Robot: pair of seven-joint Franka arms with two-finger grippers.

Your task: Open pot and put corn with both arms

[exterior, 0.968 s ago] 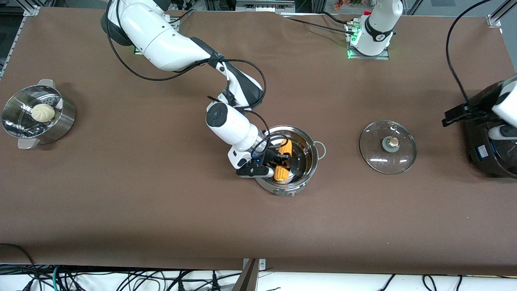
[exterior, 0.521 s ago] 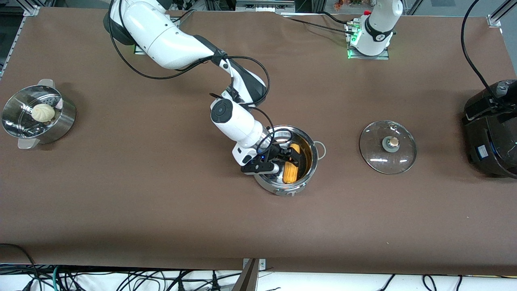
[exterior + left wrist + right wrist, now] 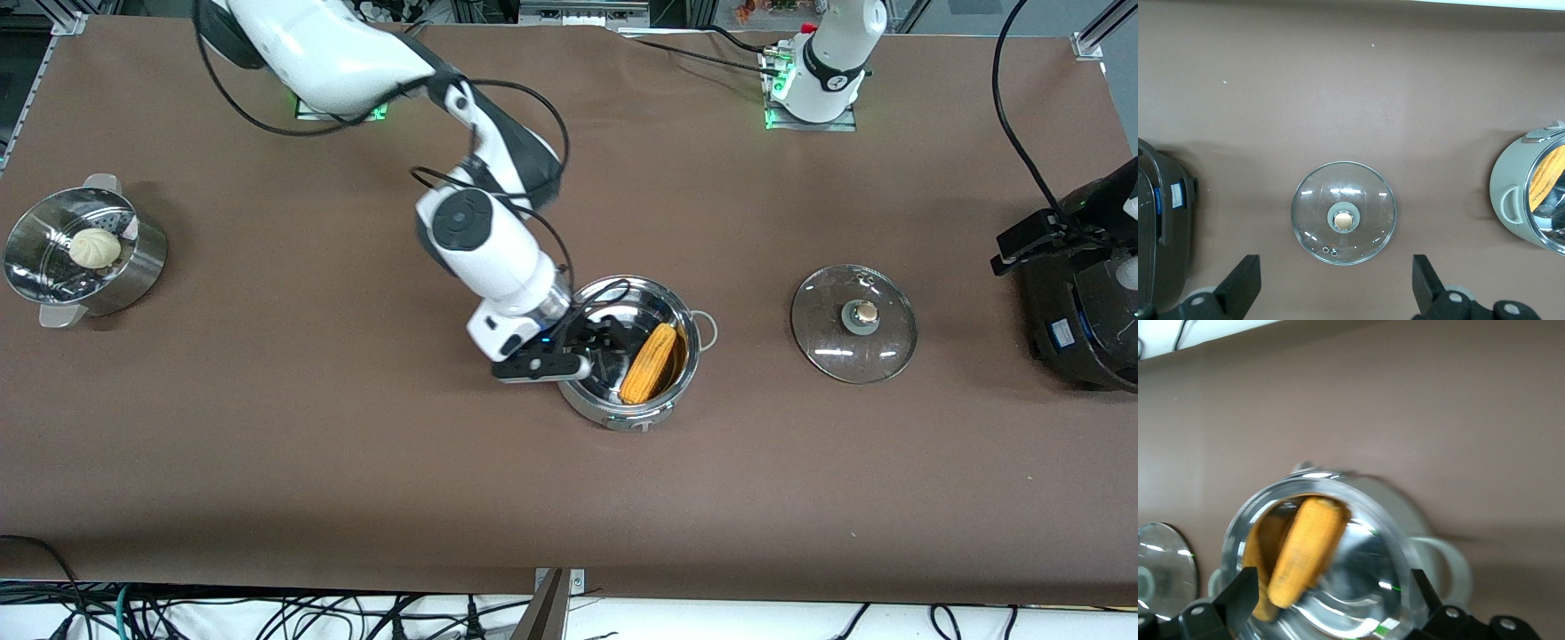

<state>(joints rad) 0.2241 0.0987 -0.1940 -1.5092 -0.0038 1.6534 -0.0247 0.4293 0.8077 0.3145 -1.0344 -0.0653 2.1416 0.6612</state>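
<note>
Right gripper [image 3: 597,336] hangs over the pot [image 3: 633,352] with fingers spread and empty, having let go of the corn [image 3: 649,363] it gripped a second ago; the cob now leans inside the pot against the wall toward the left arm's end. Glass lid [image 3: 853,324] lies on the table between pot and rice cooker [image 3: 1080,311]. Left gripper [image 3: 1335,293], open, waits above the lid. Both steps look done.
</note>
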